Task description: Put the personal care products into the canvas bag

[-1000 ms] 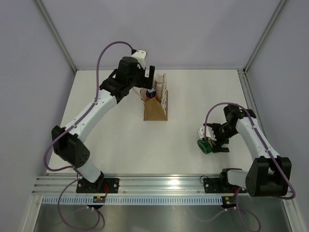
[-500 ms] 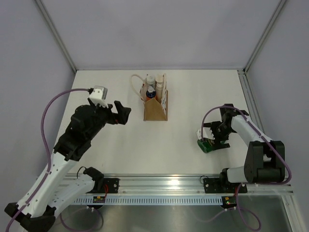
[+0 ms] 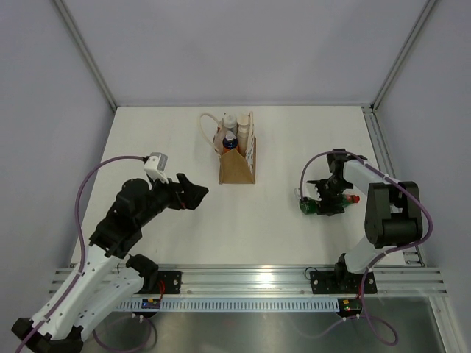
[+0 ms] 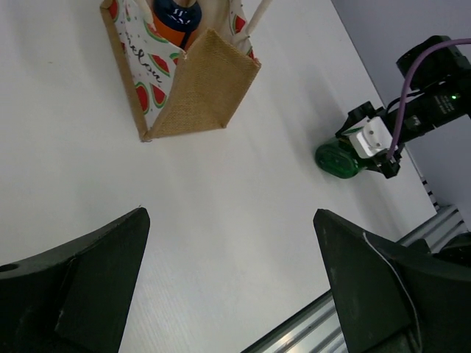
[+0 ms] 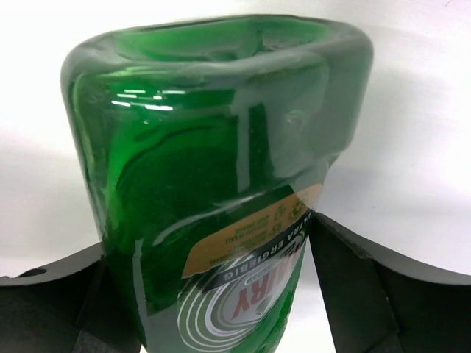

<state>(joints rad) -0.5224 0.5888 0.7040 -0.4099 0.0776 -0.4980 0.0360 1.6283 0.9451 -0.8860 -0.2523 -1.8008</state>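
Observation:
The canvas bag (image 3: 237, 163) stands upright at the back middle of the table; it also shows in the left wrist view (image 4: 197, 88), with watermelon print on its side. A white-capped tube top (image 3: 229, 120) and a beige bottle top (image 3: 243, 120) stick out of it, beside a blue-and-orange bottle (image 3: 230, 141). My left gripper (image 3: 193, 193) is open and empty, left of and nearer than the bag. My right gripper (image 3: 324, 201) is shut on a green bottle (image 5: 221, 147), which lies low at the table with its red cap (image 3: 355, 197) pointing right.
The green bottle (image 4: 340, 158) and the right wrist's white camera block (image 4: 372, 137) show at the right of the left wrist view. The aluminium rail (image 3: 250, 278) runs along the near edge. Grey walls close in the table's back and sides.
My left arm has pulled back from the bag toward the near left. My right gripper has turned the green bottle a little on the table, so its red cap now shows.

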